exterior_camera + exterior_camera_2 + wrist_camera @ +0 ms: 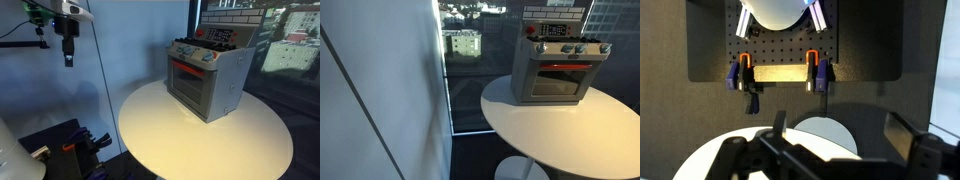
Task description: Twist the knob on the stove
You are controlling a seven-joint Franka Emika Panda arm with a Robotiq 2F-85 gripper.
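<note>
The toy stove (210, 80) stands on a round white table (180, 140); it also shows in an exterior view (557, 72). It is silver-grey with a red-handled glass door, and a brick-patterned panel rises behind it. A row of small knobs (195, 53) runs along its front top edge, seen in both exterior views (570, 48). My gripper (68, 58) hangs high at the far left, well away from the stove and off the table. In the wrist view its fingers (840, 130) are spread apart and empty. The stove is out of the wrist view.
Below the gripper lies a dark pegboard (780, 40) with orange and blue clamps (818, 72). More clamps lie on the black base (70, 145) by the table. A blue partition (380, 90) and a window with a city view (465, 45) border the table.
</note>
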